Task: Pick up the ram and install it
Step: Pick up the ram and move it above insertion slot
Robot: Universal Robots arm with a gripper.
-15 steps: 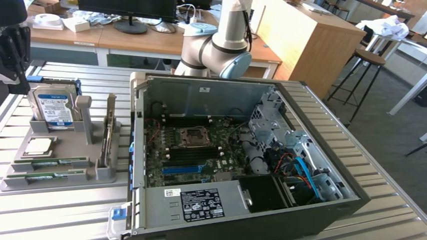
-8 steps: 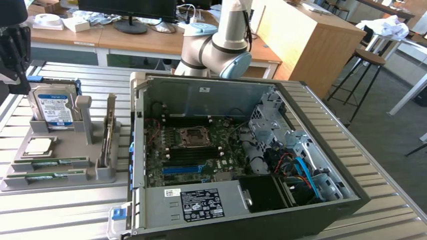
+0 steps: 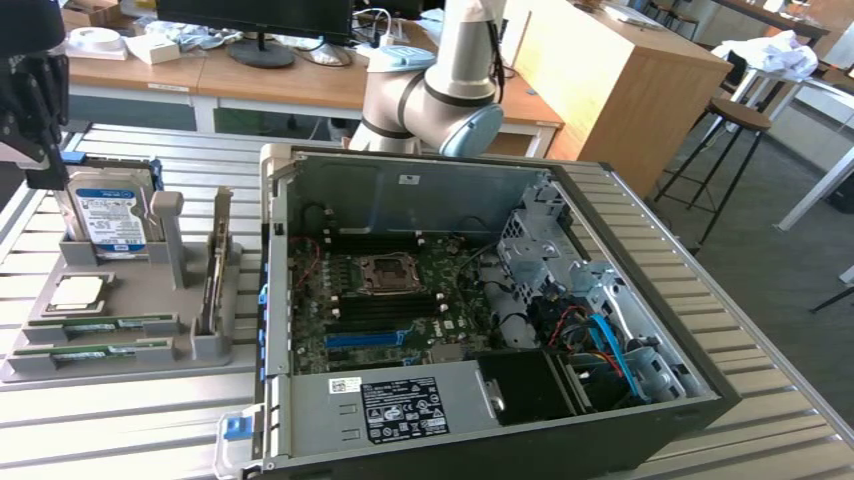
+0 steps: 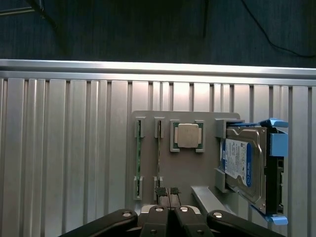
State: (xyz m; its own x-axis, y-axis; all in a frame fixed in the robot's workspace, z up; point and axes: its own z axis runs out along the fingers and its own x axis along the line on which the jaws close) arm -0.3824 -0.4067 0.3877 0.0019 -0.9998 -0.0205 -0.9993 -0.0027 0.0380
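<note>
Hovering over the grey plastic holder (image 3: 134, 295) at the exterior view's left, the hand (image 4: 168, 196) has its fingers pressed together and carries nothing. By my judgement the task has barely begun: the ram (image 4: 159, 157), a thin green board standing on edge in its slots, sits untouched in the holder, with a second stick (image 4: 138, 157) like it just beside. The computer case (image 3: 427, 195) lies open on the ribbed metal table (image 3: 120, 430), its motherboard (image 3: 387, 310) exposed; I cannot tell whether its memory slots are free. The holder also carries a square silver processor (image 4: 187, 136) and a boxy, blue-labelled hard drive (image 4: 244, 163).
</note>
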